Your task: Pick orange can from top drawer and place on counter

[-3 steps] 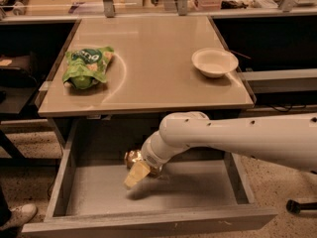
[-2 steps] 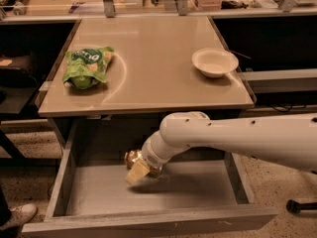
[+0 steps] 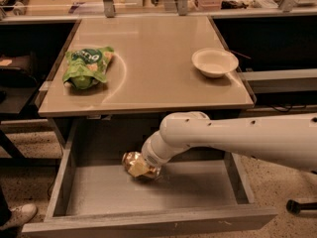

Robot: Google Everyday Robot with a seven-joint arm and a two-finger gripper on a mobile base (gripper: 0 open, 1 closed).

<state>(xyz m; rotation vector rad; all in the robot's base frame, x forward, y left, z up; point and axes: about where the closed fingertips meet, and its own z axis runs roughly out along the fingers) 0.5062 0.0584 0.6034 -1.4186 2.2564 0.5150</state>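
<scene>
The orange can (image 3: 134, 163), shiny and golden, lies on the floor of the open grey top drawer (image 3: 148, 187), near its back left. My gripper (image 3: 144, 166) reaches down into the drawer from the right at the end of the white arm (image 3: 237, 138) and sits right at the can, touching or overlapping its right side. The arm's wrist hides part of the can. The beige counter (image 3: 148, 78) lies above and behind the drawer.
A green snack bag (image 3: 87, 66) lies on the counter's left side. A white bowl (image 3: 214, 62) stands at its right. The drawer's front panel (image 3: 148, 222) is nearest the camera. A shoe (image 3: 17, 214) shows on the floor at lower left.
The gripper's tip has shifted slightly at the can inside the drawer. The can stays in about the same spot, and the arm has barely moved.
</scene>
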